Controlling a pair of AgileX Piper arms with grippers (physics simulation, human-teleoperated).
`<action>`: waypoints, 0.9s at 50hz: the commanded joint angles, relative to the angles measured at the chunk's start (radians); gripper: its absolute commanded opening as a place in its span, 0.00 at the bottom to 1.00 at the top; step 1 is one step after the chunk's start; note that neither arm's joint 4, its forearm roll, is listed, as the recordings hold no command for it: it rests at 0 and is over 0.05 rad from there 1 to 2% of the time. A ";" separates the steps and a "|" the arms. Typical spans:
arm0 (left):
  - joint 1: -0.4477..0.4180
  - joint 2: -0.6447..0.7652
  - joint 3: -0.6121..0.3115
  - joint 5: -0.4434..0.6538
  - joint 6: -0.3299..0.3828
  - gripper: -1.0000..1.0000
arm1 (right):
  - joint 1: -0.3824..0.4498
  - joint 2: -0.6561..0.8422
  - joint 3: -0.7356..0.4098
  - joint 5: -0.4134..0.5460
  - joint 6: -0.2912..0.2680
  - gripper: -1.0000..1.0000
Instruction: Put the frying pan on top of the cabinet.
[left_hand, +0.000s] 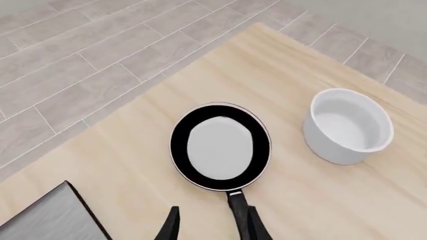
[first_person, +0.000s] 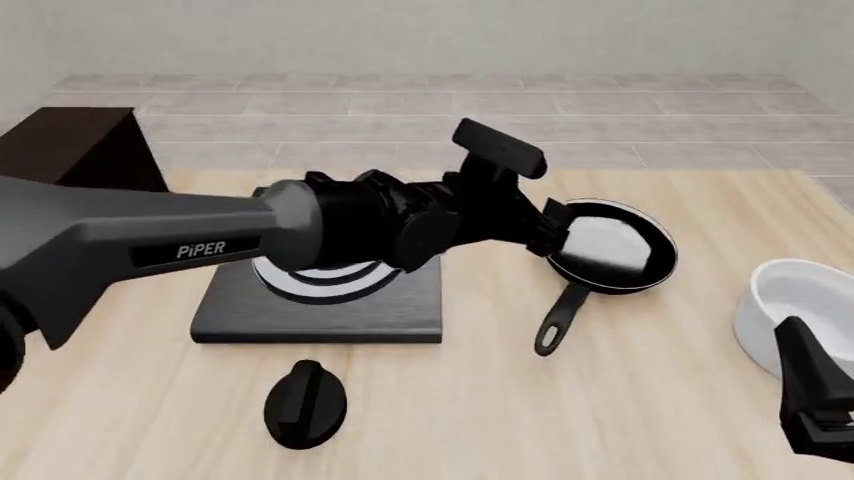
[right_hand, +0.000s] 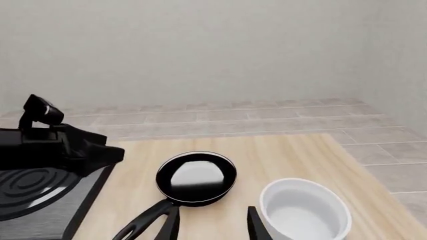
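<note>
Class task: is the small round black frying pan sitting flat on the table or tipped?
Flat: the small round black frying pan rests upright on the light wooden table, inside facing up.

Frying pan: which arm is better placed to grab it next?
Left, probably. The left gripper hangs open right by the frying pan, its handle between the fingers in the wrist view. The right gripper sits low near the white bowl.

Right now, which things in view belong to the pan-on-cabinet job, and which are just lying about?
Belonging to the job:
- frying pan
- cabinet
- left gripper, open, right by the pan

Just lying about:
- white bowl
- stove plate
- black knob
</note>
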 joint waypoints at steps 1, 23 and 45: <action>-0.028 0.025 -0.032 0.017 -0.013 1.00 | 0.003 -0.001 0.000 0.001 -0.003 1.00; -0.078 0.094 -0.066 0.034 -0.005 1.00 | -0.001 0.010 0.000 -0.007 0.000 1.00; -0.082 0.140 -0.066 0.027 -0.002 1.00 | -0.007 0.013 0.000 -0.010 0.010 1.00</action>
